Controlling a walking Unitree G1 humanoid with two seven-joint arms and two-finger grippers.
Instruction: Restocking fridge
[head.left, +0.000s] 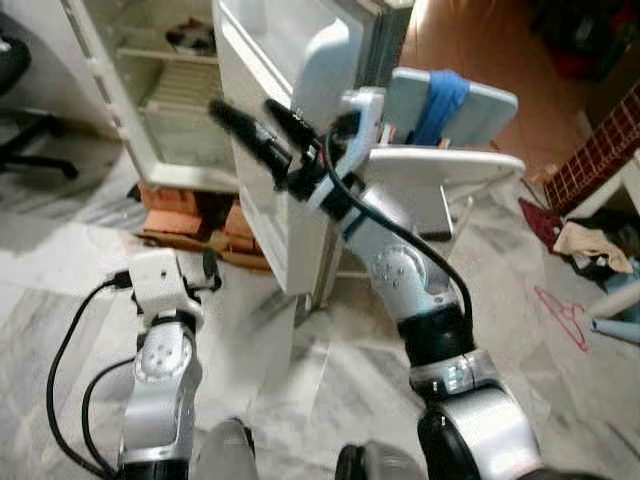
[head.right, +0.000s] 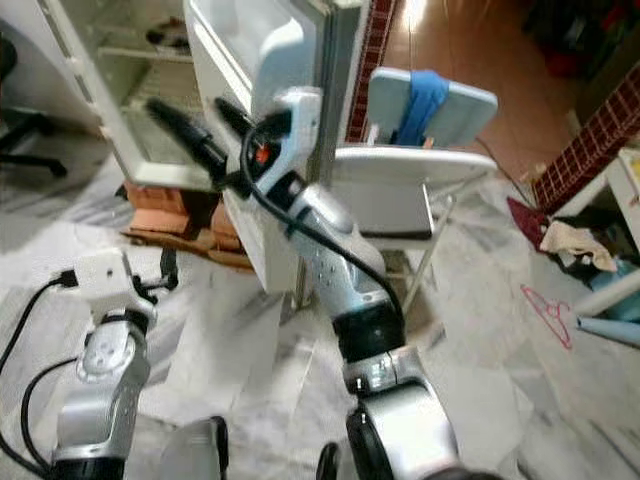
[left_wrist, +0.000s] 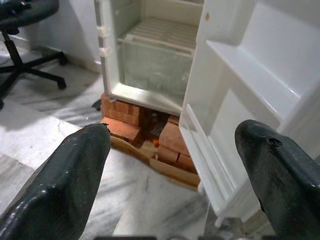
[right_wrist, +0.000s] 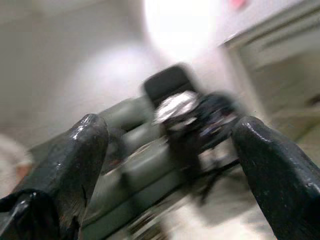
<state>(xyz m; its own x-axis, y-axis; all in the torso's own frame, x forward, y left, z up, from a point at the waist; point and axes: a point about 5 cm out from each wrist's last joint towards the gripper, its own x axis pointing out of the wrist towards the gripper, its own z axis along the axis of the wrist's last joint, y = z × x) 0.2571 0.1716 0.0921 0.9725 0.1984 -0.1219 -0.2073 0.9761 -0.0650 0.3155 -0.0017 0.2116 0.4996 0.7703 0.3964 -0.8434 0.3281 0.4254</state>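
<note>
Fridge (head.left: 150, 90) sits up ahead on the left, propped on bricks (head.left: 185, 215), with its door (head.left: 265, 150) swung out in front. A chair (head.left: 440, 150) stands right beside the door, and an office chair (head.left: 20, 110) is off to the far left.

a home: marble floor (head.left: 330, 350), fridge (head.left: 260, 120), office chair (left_wrist: 25, 30).

The floor (head.left: 330, 350) is grey-veined marble. A white plastic chair (head.left: 440, 160) draped with a blue cloth (head.left: 440, 100) is the landmark. Well to its left stands a black office chair (left_wrist: 25, 30); to its right a red hanger (head.left: 565, 315) lies beside crumpled fabric (head.left: 590, 245).
</note>
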